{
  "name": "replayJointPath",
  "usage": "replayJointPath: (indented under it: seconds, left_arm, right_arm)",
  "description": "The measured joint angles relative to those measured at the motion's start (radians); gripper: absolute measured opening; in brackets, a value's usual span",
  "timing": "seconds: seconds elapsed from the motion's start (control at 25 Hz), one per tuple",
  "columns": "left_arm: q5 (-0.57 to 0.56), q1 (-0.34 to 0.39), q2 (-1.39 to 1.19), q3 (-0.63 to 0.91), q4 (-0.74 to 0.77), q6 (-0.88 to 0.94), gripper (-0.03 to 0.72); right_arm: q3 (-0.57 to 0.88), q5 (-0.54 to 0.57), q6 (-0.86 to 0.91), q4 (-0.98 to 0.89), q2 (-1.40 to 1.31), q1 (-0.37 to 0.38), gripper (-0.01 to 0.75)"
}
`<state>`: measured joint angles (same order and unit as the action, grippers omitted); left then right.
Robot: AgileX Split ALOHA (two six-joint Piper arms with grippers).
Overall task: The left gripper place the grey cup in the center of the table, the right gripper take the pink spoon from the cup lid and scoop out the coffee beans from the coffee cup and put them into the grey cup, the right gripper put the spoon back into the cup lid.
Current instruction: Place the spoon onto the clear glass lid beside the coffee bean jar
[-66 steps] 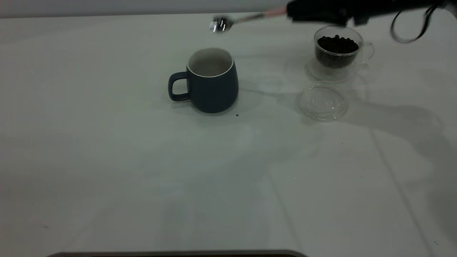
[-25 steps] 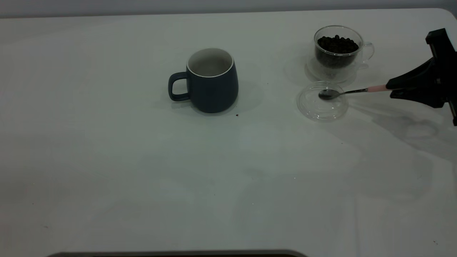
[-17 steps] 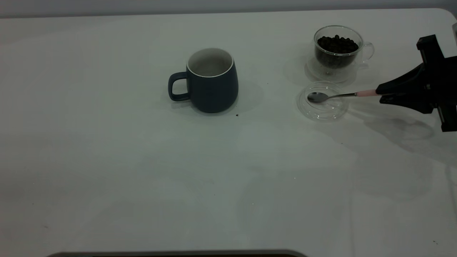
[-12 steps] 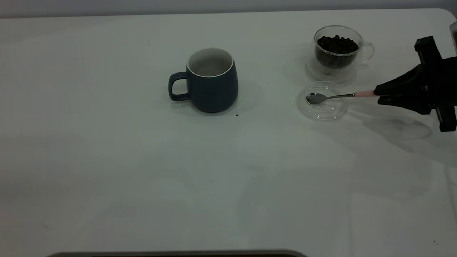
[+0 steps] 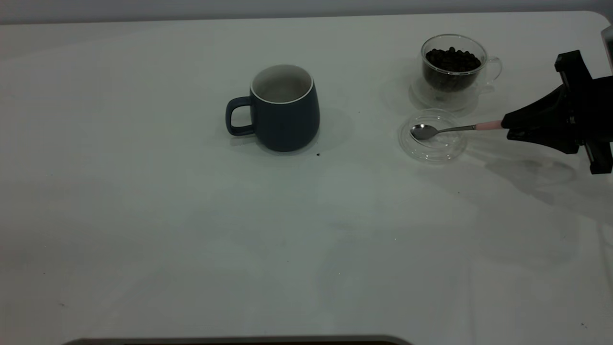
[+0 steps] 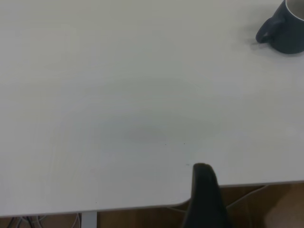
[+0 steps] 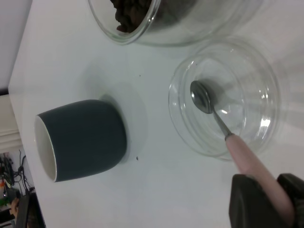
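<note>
The grey cup stands upright mid-table, handle to the left; it also shows in the left wrist view and the right wrist view. My right gripper is shut on the pink handle of the pink spoon, at the right edge. The spoon's metal bowl rests inside the clear cup lid, also in the right wrist view. The coffee cup with coffee beans stands just behind the lid. My left gripper hangs over the table's near corner, out of the exterior view.
The white table has a few dark specks, one just in front of the grey cup. In the right wrist view the lid lies right of the grey cup and below the glass cup.
The right gripper brought the spoon from above the grey cup down to the lid, then slid its bowl a little left inside the lid. It has barely moved in the last half second.
</note>
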<state>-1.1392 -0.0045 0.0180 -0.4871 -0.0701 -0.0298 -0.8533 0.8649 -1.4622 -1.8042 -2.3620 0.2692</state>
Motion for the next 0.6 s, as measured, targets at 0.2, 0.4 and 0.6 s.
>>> replayJointPath:
  seconds: [0.2,0.4,0.6]
  left_arm:
    - [0.0,0.0,0.0,0.0,0.0,0.003,0.569]
    - [0.0,0.0,0.0,0.0,0.0,0.002,0.569]
    - [0.0,0.0,0.0,0.0,0.0,0.002,0.569]
  right_arm:
    - [0.0,0.003,-0.003,0.0,-0.007,0.0,0.222]
    - [0.0,0.004,-0.003,0.0,-0.007,0.0,0.297]
    - [0.0,0.003,0.015,0.0,-0.007,0.0,0.37]
